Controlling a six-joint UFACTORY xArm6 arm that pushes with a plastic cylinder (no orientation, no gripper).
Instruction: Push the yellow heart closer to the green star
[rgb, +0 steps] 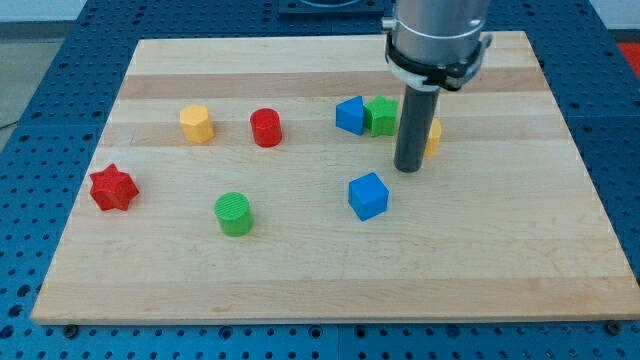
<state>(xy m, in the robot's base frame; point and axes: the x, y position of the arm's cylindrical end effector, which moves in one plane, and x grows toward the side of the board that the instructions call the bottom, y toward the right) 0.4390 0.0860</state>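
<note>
Camera view: my tip (408, 168) is seen right of centre, touching the partly hidden yellow heart (433, 138) on its left, with the green star (382, 116) just beyond, upper left; no tool fitted.

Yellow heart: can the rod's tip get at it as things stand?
Probably yes: my tip sits right beside the yellow heart, which the rod partly hides; the green star lies just beyond, to the view's left.
</note>
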